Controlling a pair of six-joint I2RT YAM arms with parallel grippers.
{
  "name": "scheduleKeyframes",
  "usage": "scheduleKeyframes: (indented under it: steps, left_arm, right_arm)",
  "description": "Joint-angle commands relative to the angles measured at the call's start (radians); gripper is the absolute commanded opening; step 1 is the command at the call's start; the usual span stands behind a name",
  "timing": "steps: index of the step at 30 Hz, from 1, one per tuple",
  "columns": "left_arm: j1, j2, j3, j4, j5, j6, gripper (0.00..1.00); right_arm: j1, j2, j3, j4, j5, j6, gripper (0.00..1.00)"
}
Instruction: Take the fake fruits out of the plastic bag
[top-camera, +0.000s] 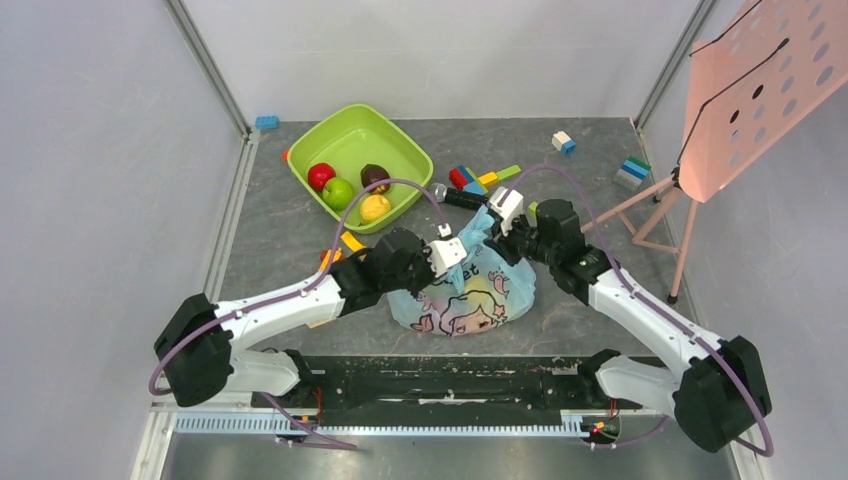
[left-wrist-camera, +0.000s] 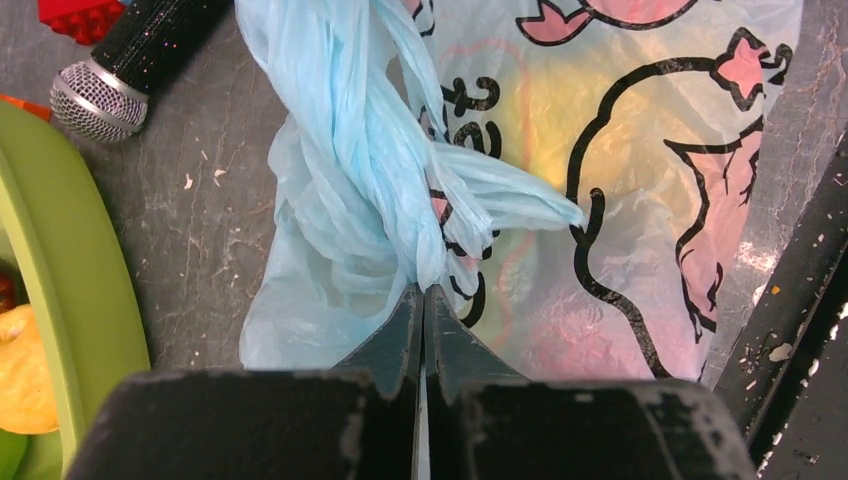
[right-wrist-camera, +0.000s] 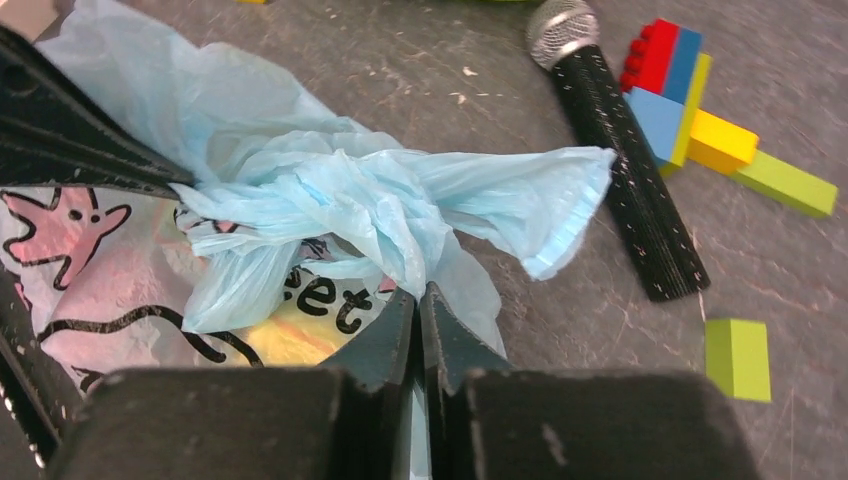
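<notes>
Bag (top-camera: 470, 296) tight in left tool (left-wrist-camera: 421, 293) and right tool (right-wrist-camera: 418, 293).

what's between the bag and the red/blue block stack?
A black microphone lies between the plastic bag's bunched top and the block stack; the right wrist view shows it best.

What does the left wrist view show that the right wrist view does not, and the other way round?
Only the left wrist view: the rim of the lime-green bowl with a yellow fruit inside, and the left gripper shut on the plastic bag. Only the right wrist view: a yellow block, a long green block beside it, a loose green block, and the right gripper shut on the bag's knotted top. Both: the plastic bag and the black microphone lying beside it.
</notes>
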Motion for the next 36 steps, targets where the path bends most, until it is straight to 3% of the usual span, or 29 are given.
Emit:
scheduleKeyframes:
  steps: [1, 10, 16, 20, 23, 27, 29, 32, 36]
  left_arm:
    - [-0.002, -0.037, -0.018, 0.007, -0.059, -0.074, 0.02]
    - [0.005, -0.346, -0.170, 0.147, -0.241, -0.222, 0.02]
    - [0.007, -0.558, -0.283, 0.243, -0.393, -0.352, 0.02]
    - [0.007, -0.619, -0.317, 0.257, -0.422, -0.373, 0.02]
    - [0.008, -0.648, -0.352, 0.297, -0.393, -0.357, 0.02]
    - [0.007, -0.660, -0.369, 0.339, -0.350, -0.314, 0.04]
    - [0.007, -0.655, -0.365, 0.349, -0.331, -0.298, 0.06]
    - [0.007, -0.642, -0.357, 0.366, -0.318, -0.251, 0.08]
    - [0.007, -0.628, -0.341, 0.373, -0.288, -0.234, 0.10]
  right_arm:
    - [0.000, -0.077, -0.041, 0.066, 0.195, 0.121, 0.00]
    - [-0.034, -0.242, -0.152, 0.078, 0.596, 0.505, 0.00]
    - [-0.087, -0.332, -0.226, 0.049, 0.660, 0.742, 0.00]
    - [-0.090, -0.347, -0.237, 0.061, 0.621, 0.766, 0.04]
    - [-0.090, -0.350, -0.243, 0.114, 0.537, 0.687, 0.21]
    - [-0.090, -0.348, -0.214, 0.150, 0.385, 0.502, 0.68]
    - [-0.090, -0.342, -0.173, 0.134, 0.275, 0.407, 0.83]
    - [-0.090, -0.314, -0.086, 0.080, 0.200, 0.297, 0.92]
    - [-0.091, -0.253, 0.014, -0.008, 0.151, 0.200, 0.94]
